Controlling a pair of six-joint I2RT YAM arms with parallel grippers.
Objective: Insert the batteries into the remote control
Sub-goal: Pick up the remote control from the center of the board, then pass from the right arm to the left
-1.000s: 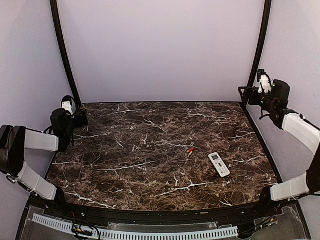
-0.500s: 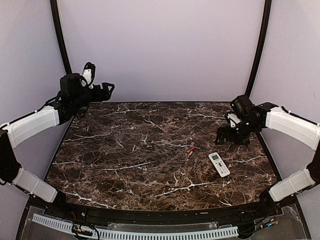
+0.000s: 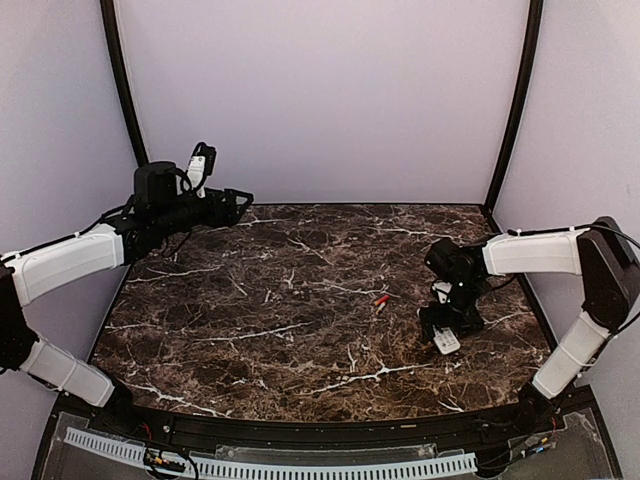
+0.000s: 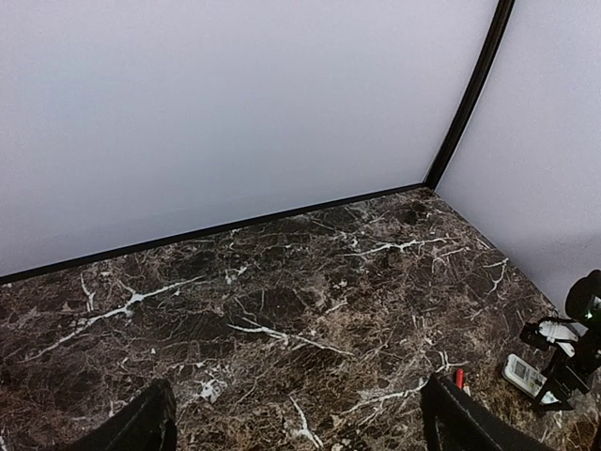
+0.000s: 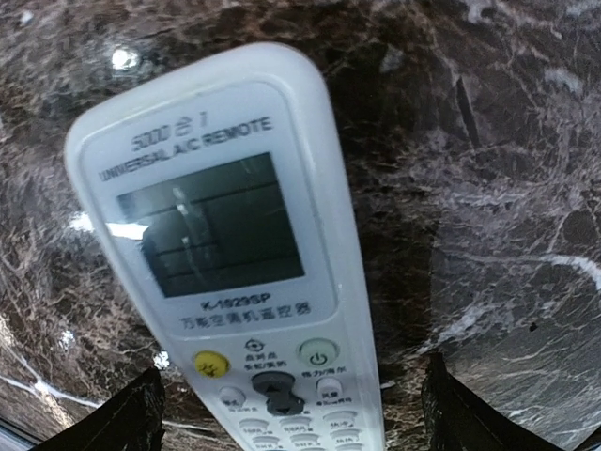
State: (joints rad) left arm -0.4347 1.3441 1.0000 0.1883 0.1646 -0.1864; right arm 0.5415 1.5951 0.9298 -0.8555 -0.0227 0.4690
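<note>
My right pincer (image 5: 299, 421) hangs spread over the remote control (image 5: 225, 235), which lies face-up on the surface (image 3: 250, 300). A red battery (image 3: 381, 299) lies nearby to its left. My left pincer (image 4: 300, 427) is apart, held aloft at the far left.

The table (image 3: 250, 320) is showing dark brown marble laced with white veins. The remote control (image 5: 235, 254) is gleaming white, its display (image 5: 211, 235) showing grey, beside a yellow button (image 5: 211, 362) and a pale green power button (image 5: 317, 355). A battery (image 3: 381, 299) is glowing red. The walls (image 3: 320, 100) are looking pale lilac.
</note>
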